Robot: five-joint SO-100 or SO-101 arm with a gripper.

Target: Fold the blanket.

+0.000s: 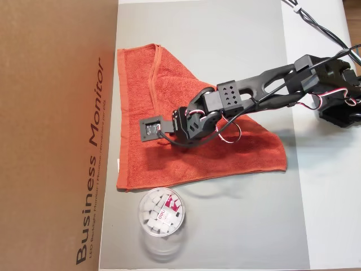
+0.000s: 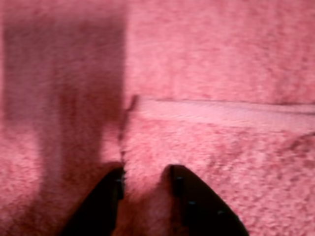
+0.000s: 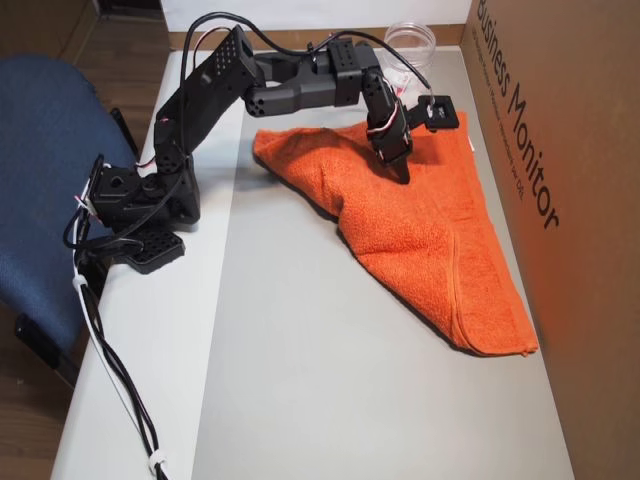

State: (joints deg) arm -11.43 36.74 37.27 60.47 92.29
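Note:
The blanket is an orange-red terry towel lying on the grey mat, folded over into a rough triangle with a hemmed edge across its top layer. My gripper points down at a slant at the blanket near its middle. In the wrist view the two black fingertips of the gripper stand apart just above the blanket. A corner of the folded layer lies right by the left fingertip, and flat cloth shows in the gap. In an overhead view the gripper is mostly hidden under its own wrist.
A clear round cup with white pieces inside stands just off the blanket's edge, also seen as the cup. A tall cardboard box walls off one side of the mat. The arm's base and a blue chair sit on the opposite side.

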